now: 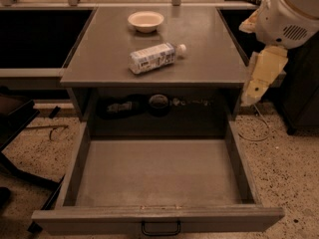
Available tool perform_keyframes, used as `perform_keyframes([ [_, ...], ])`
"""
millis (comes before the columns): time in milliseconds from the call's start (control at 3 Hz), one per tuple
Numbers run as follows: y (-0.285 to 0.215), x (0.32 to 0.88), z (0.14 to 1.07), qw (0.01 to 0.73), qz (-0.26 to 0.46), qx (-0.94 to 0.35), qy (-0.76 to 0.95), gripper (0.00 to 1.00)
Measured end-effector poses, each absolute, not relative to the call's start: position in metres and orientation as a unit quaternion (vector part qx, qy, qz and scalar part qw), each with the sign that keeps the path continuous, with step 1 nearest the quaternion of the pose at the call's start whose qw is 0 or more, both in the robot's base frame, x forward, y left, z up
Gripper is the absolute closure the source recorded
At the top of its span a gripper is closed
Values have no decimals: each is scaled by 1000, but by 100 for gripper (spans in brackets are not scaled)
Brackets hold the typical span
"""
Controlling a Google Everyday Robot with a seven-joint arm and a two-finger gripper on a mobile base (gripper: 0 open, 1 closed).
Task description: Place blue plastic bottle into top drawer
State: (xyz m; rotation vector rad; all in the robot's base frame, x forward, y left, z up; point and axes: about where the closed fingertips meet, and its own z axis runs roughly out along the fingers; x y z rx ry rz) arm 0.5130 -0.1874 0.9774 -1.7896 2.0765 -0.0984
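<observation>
The blue plastic bottle [153,58] lies on its side on the grey table top, white cap pointing right, just in front of a cream bowl. The top drawer [159,218] is pulled wide open below the table top; its grey floor is bare and its black wire handle is at the front centre. My arm's white housing is at the upper right, and the cream gripper [254,86] hangs below it beside the table's right edge, well right of the bottle and touching nothing.
A cream round bowl [145,21] stands at the back of the table top. A dark shelf recess [154,106] under the top holds dark objects. Dark cabinets flank the table. A black chair base [20,148] is at the left on the speckled floor.
</observation>
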Motion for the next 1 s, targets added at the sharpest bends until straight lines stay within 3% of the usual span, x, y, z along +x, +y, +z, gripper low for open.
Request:
perform_keyframes([
  [333, -155, 567, 982, 225, -5, -674, 704, 0],
  [1000, -153, 579, 996, 246, -11, -670, 700, 0],
])
